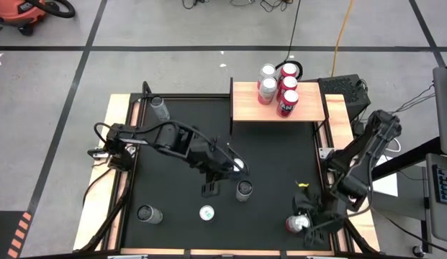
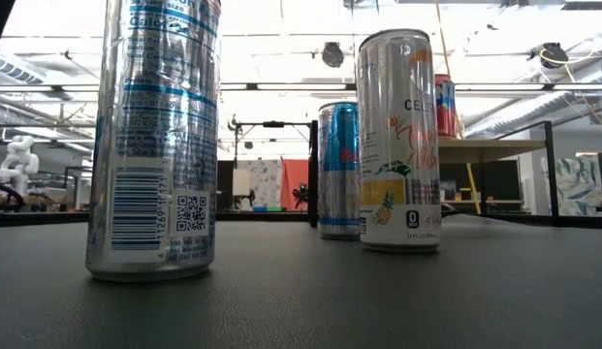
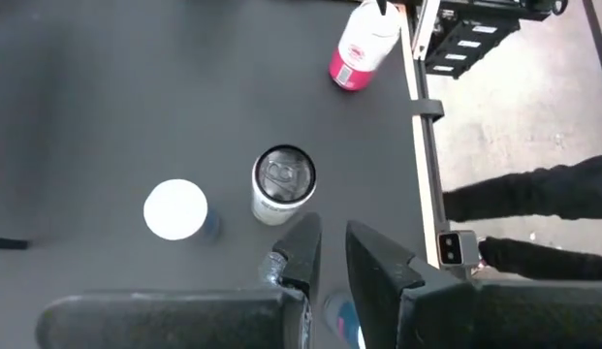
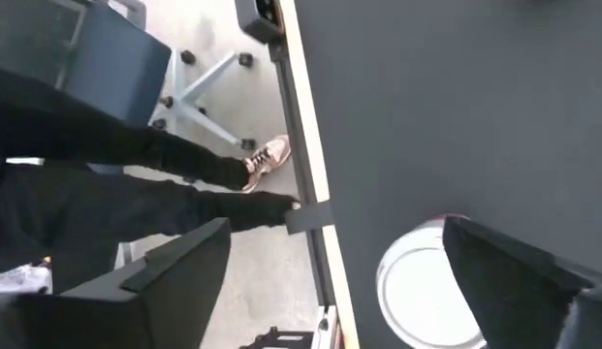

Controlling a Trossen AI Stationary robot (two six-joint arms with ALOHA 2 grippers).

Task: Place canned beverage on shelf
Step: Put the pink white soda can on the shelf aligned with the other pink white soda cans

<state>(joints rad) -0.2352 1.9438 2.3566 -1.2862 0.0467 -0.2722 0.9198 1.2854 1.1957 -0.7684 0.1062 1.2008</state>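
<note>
The shelf (image 1: 277,108) stands at the table's far edge with several cans (image 1: 286,85) upright around its middle. My left gripper (image 1: 236,167) (image 3: 334,237) hovers shut over mid-table, with a blue can (image 2: 337,170) under it. Just nearward stand a silver-topped can (image 1: 244,190) (image 3: 284,184) and a white-topped can (image 1: 206,213). A red can (image 1: 297,223) (image 3: 359,48) stands near the table's near right corner. My right gripper (image 1: 304,214) (image 4: 344,281) is open above it. The can's pale round top (image 4: 417,291) lies between the fingers, close to one finger (image 4: 514,281). My right gripper comes at the red can slanting down from the right side, its fingers wide apart. One finger hides the edge of the can's top (image 4: 438,254); I cannot tell whether it touches.
Another can (image 1: 149,214) stands near the near left corner, and one (image 1: 160,108) is at the far left. Wooden strips (image 1: 121,144) edge the black mat. A person's legs (image 4: 136,165) and a chair base (image 4: 199,78) are beyond the table's near edge.
</note>
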